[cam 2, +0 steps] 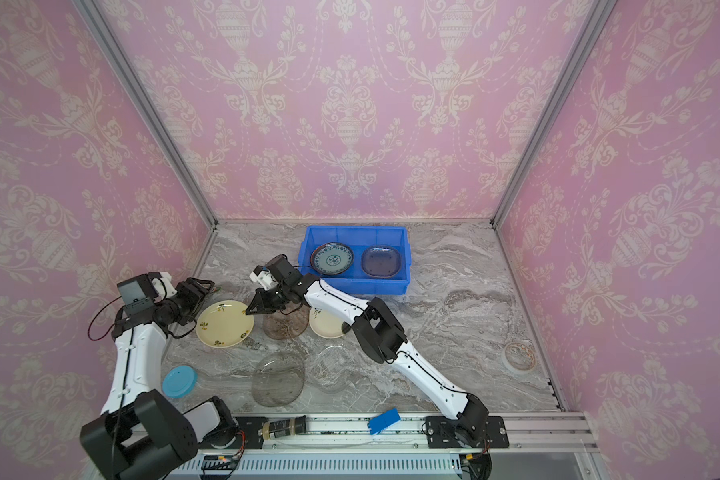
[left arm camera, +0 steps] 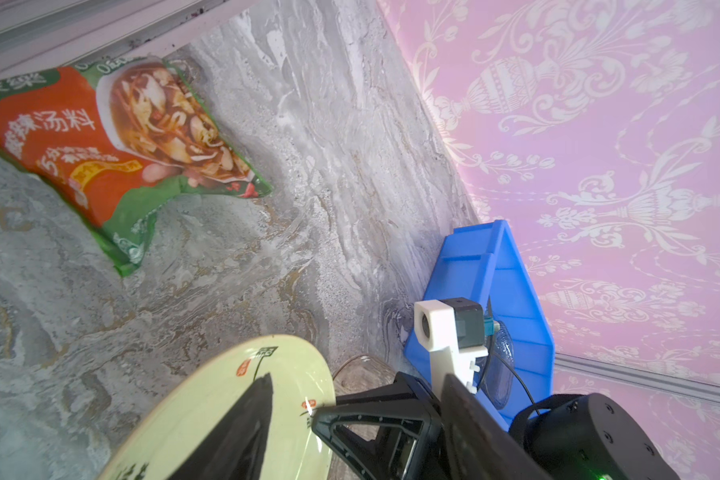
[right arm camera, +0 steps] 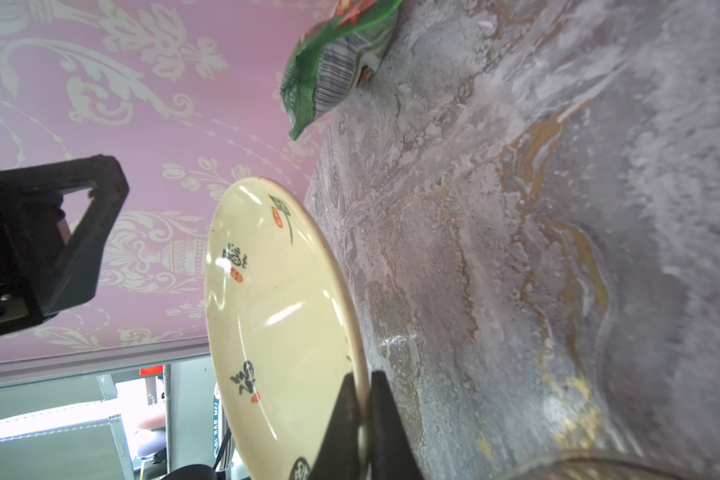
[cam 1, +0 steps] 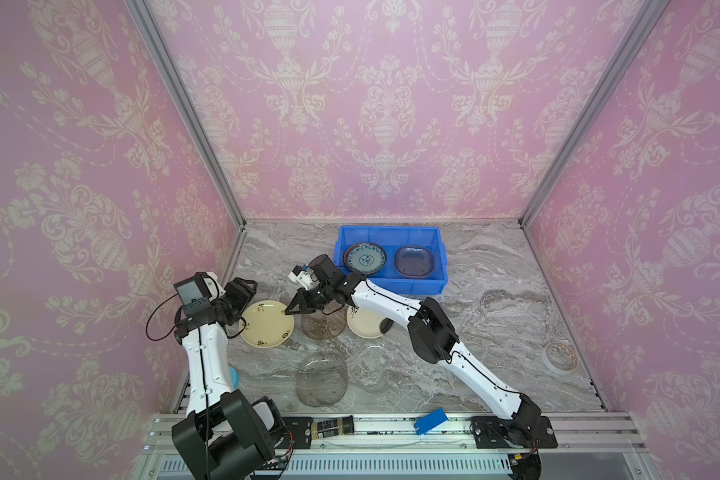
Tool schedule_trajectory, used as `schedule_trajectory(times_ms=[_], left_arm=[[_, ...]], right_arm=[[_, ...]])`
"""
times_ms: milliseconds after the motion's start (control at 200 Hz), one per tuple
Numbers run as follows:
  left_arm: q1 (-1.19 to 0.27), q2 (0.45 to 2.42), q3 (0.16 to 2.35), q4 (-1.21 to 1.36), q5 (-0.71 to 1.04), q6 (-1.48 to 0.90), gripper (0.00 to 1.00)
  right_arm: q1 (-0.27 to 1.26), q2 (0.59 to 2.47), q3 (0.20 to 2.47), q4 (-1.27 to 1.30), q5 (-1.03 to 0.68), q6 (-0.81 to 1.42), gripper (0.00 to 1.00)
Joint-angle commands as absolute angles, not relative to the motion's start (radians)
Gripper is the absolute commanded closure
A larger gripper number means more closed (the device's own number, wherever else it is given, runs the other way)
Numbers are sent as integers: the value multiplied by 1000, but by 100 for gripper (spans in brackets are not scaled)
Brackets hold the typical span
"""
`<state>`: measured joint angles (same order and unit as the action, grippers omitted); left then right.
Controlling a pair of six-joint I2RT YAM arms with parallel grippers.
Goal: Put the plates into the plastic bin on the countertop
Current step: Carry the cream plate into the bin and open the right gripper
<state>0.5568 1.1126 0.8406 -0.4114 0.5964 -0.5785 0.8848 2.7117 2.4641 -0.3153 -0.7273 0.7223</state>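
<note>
In the plastic bin (cam 1: pixel 391 228) lie two plates (cam 1: pixel 366 258); five more are outside.

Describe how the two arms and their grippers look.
Both the left arm and the right arm have white link shells, black joints and a thin black cable along the white parts. The left gripper and the right gripper have black triangular open-frame fingers. Each wrist carries a white camera mount.
</note>
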Motion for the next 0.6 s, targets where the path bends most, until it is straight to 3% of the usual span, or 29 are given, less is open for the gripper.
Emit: schedule_trajectory(times_ms=[0, 365, 595], left_arm=[[506, 1075, 911, -420, 572, -609, 33], [129, 1132, 1134, -413, 399, -594, 26], [-134, 1304, 1314, -388, 371, -551, 26]], right_arm=[[842, 2592, 2493, -390, -666, 669, 100], [729, 2338, 2349, -544, -470, 562, 100], [627, 2185, 2205, -587, -330, 548, 100]])
